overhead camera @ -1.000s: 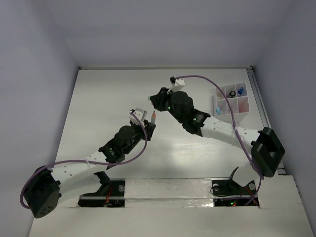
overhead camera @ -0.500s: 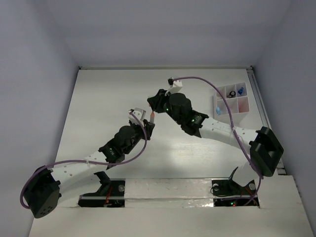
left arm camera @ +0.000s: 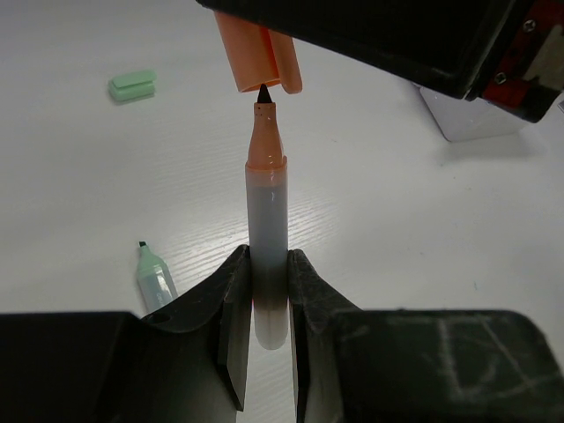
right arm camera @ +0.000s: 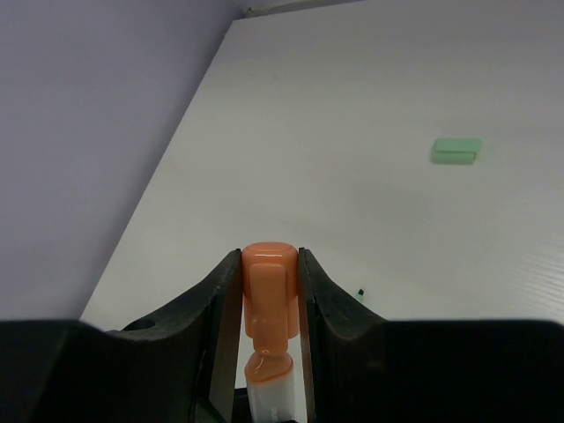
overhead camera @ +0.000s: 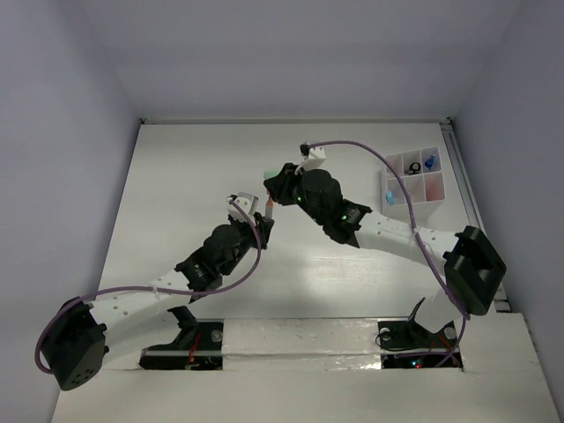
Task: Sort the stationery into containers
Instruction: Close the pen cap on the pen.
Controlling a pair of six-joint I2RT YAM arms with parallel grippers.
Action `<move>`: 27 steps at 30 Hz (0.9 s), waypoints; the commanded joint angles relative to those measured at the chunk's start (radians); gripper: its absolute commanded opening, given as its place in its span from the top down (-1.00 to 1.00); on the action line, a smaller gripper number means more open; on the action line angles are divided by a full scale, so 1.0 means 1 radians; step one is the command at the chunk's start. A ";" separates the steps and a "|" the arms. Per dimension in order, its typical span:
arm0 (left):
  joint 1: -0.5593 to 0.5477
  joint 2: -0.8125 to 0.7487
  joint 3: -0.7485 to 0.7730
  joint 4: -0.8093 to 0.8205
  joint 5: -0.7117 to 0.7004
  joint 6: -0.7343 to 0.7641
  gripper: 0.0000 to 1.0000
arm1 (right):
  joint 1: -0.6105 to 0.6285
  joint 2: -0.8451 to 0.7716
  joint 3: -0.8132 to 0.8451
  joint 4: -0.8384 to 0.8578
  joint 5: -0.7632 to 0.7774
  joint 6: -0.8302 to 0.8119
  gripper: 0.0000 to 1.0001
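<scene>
- Overhead, the two arms meet at mid-counter (overhead camera: 194, 176), the left hand (overhead camera: 262, 214) and the right hand (overhead camera: 273, 187) tip to tip, apparently to cap a pen before it is sorted. The white plastic tray of square compartments (overhead camera: 415, 175) stands well apart at the far right, with a few small items already inside.
- From the left wrist, the left hand is clamped on a grey-barrelled marker with an orange nib section (left arm camera: 267, 220). The marker is held upright so its tip points into the orange plastic cap (left arm camera: 260, 57) just above, which is not yet seated. A mint-green cap (left arm camera: 132, 85) and an uncapped mint pen (left arm camera: 154, 275) lie on the counter.
- From the right wrist, the right hand grips that orange cap squarely between its fingers, open end down over the barrel.
</scene>
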 commanded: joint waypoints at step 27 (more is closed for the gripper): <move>0.002 -0.132 -0.015 0.056 -0.005 -0.086 1.00 | 0.032 -0.117 -0.203 0.241 -0.172 0.162 1.00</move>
